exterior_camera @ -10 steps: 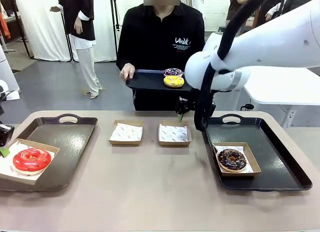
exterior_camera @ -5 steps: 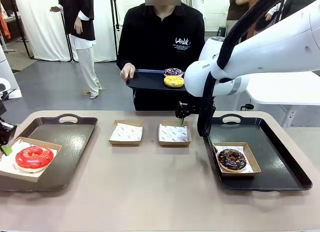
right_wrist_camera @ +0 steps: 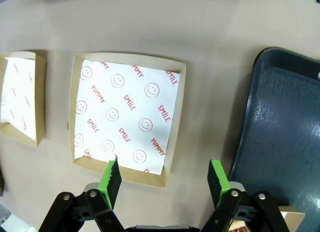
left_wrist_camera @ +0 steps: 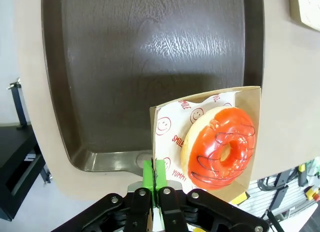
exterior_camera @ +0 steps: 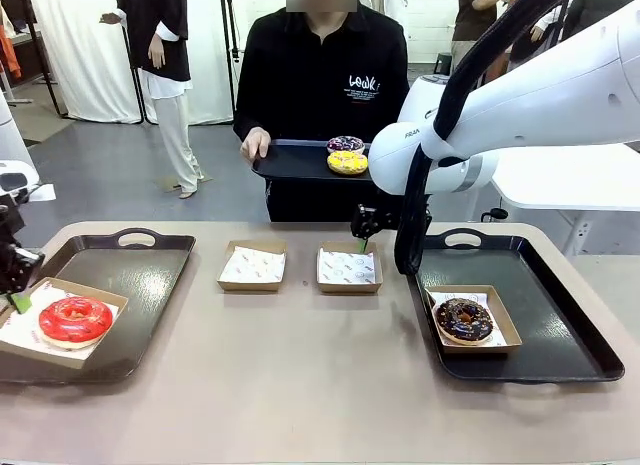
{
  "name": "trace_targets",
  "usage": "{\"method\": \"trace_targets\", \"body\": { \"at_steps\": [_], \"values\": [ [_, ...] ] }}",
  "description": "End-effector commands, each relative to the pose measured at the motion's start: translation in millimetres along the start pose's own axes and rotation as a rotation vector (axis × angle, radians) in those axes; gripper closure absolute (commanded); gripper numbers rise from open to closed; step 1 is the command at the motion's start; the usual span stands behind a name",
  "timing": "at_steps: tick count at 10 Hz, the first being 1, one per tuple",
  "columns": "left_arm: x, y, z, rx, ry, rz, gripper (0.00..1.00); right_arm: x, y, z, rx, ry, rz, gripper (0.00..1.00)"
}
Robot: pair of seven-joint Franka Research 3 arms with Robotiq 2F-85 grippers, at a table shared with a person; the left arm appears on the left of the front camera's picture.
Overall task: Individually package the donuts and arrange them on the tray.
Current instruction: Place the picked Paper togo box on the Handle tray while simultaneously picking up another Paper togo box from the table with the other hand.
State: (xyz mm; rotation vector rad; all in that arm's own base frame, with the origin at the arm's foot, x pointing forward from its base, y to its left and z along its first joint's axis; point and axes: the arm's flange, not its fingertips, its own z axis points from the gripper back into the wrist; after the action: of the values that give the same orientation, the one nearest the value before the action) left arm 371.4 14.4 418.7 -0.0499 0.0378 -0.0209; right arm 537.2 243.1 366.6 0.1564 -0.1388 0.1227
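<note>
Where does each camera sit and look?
Front view: between the arms, facing the person across the table; white right arm shows.
Left wrist view: down along left gripper, shut on brown cardboard box with glossy red donut.
Right wrist view: down past open right gripper onto empty paper-lined box.
Shared: that donut, front and left wrist.

The front view sits high above the near edge of the surface point(exterior_camera: 300, 385), facing across to a person point(exterior_camera: 320, 85) at top centre. The left wrist view looks straight down, close over the left tray point(left_wrist_camera: 150, 67) and the box point(left_wrist_camera: 255, 122) with the red donut point(left_wrist_camera: 240, 132), both at the front view's lower left. The right wrist view looks down closely on an empty box point(right_wrist_camera: 179, 112) beside the right tray point(right_wrist_camera: 280, 142), mid-frame in front.
</note>
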Motion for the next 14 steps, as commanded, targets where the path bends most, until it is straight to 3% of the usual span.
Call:
{"method": "trace_targets", "body": {
  "at_steps": [1, 6, 14],
  "values": [
    [14.2, -11.5, 1.5, 0.059, -0.035, 0.047, 0.99, 7.5, 3.6, -21.5, 0.03, -0.013, -0.065, 0.1],
    [18.2, -15.6, -14.6, 0.07, -0.062, 0.087, 0.99, 14.8, 3.4, -48.7, 0.007, -0.024, -0.089, 0.1],
    [16.2, -31.2, -43.0, 0.068, -0.052, 0.089, 0.99, 12.6, 1.0, -50.9, -0.005, -0.029, -0.099, 0.1]
  ]
}}
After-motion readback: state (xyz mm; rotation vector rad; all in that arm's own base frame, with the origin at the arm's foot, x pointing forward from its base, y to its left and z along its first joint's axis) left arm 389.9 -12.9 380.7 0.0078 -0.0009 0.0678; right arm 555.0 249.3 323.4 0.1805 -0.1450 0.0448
